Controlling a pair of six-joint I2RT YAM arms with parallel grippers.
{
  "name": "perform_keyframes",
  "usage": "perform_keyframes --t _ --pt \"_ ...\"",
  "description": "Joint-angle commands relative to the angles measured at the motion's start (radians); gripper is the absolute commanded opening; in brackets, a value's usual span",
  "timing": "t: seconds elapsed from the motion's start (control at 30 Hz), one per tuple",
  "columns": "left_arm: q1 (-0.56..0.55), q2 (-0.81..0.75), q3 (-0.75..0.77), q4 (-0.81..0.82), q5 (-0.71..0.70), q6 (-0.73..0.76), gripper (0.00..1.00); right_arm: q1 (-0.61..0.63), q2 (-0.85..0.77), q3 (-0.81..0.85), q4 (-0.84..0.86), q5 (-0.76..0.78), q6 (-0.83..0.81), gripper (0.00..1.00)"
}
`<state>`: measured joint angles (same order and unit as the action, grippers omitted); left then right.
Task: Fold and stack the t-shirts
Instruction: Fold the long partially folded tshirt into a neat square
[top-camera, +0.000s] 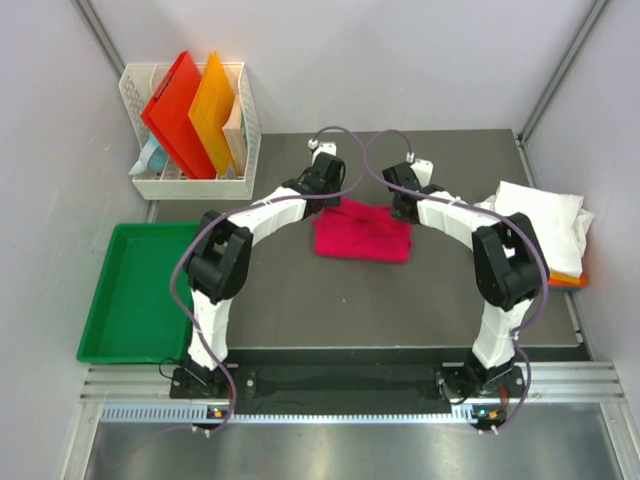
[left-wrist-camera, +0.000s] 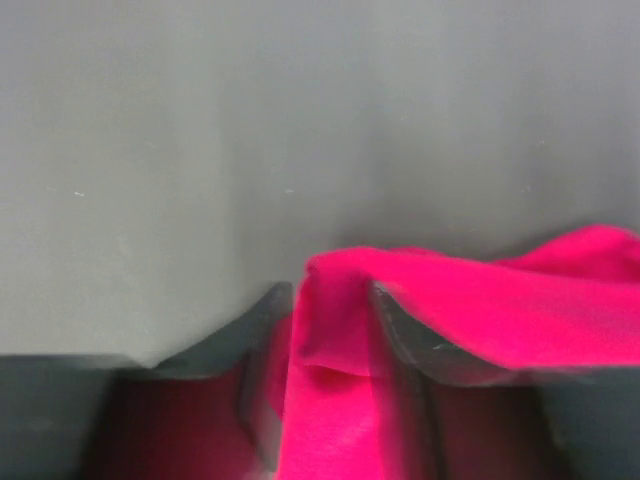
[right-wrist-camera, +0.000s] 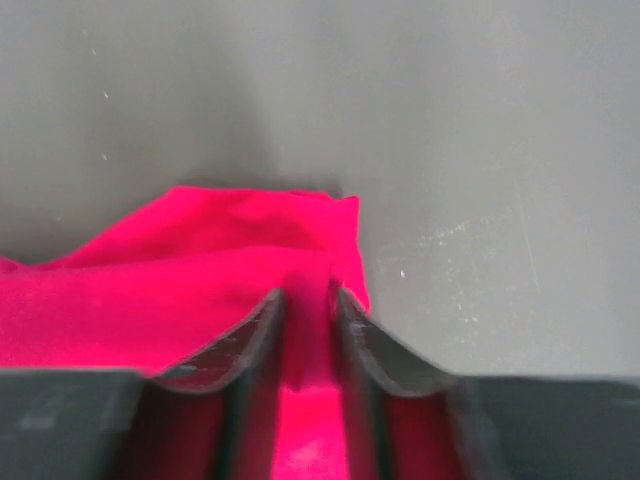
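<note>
Between the fingers of the left end effector (left-wrist-camera: 328, 290) sits a raised fold of the magenta t-shirt (top-camera: 362, 232). The jaws stand apart and the cloth looks slack in the gap, so this one reads as spread. The right end effector (right-wrist-camera: 305, 295) shows only a narrow slit with a strip of the same cloth in it, and I cannot tell whether it pinches that strip or merely straddles it. Each sits at one far corner of the shirt, whose body lies behind the fingertips, toward the arm bases, as a rough rectangle flat on the desk (top-camera: 400, 310). Just past both sets of fingertips is bare dark surface. I judge this to be the close of a fold, at the point of release. The next move calls for both to part fully and rise straight clear without dragging the cloth. Well out to the right of the right end effector lies a pile of white shirts (top-camera: 540, 220) with an orange edge beneath. Far to the left of the left one are a green tray (top-camera: 100, 300) and a basket (top-camera: 250, 130) of folders.
</note>
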<state>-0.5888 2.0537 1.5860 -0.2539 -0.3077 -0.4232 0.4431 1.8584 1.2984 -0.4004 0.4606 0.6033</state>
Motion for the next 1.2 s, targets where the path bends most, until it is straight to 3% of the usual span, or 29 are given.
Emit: perform_keyframes --t 0.0,0.1,0.23,0.27,0.3,0.33,0.37,0.57,0.67,0.9,1.17 --pt "0.01 -0.064 0.016 0.065 -0.037 0.014 0.75 -0.015 -0.056 0.073 0.071 -0.023 -0.066 0.43" --pt "0.009 -0.118 0.003 0.067 -0.059 0.006 0.99 -0.001 -0.117 0.09 0.042 -0.028 -0.082 0.56" --pt "0.001 -0.205 -0.089 0.094 0.016 -0.015 0.98 0.049 -0.229 0.027 0.047 -0.074 -0.089 0.54" --pt "-0.003 -0.236 -0.147 0.119 0.041 -0.041 0.95 0.061 -0.244 0.004 0.055 -0.095 -0.085 0.48" --pt "-0.012 -0.248 -0.176 0.136 0.068 -0.054 0.9 0.08 -0.252 -0.037 0.061 -0.143 -0.064 0.24" --pt "-0.017 -0.256 -0.204 0.151 0.129 -0.066 0.75 0.091 -0.261 -0.059 0.077 -0.166 -0.057 0.09" --pt "-0.025 -0.26 -0.248 0.16 0.142 -0.09 0.65 0.101 -0.266 -0.079 0.086 -0.183 -0.048 0.0" --pt "-0.074 -0.202 -0.322 0.153 0.246 -0.164 0.11 0.146 -0.156 -0.117 0.084 -0.217 -0.017 0.0" --pt "-0.08 -0.175 -0.351 0.166 0.286 -0.19 0.05 0.144 -0.096 -0.093 0.1 -0.203 -0.019 0.0" --pt "-0.105 -0.158 -0.412 0.139 0.279 -0.193 0.02 0.114 0.042 0.016 0.049 -0.191 0.006 0.0" --pt "-0.123 -0.181 -0.543 0.173 0.274 -0.21 0.01 0.134 0.027 -0.209 0.078 -0.212 0.084 0.0"
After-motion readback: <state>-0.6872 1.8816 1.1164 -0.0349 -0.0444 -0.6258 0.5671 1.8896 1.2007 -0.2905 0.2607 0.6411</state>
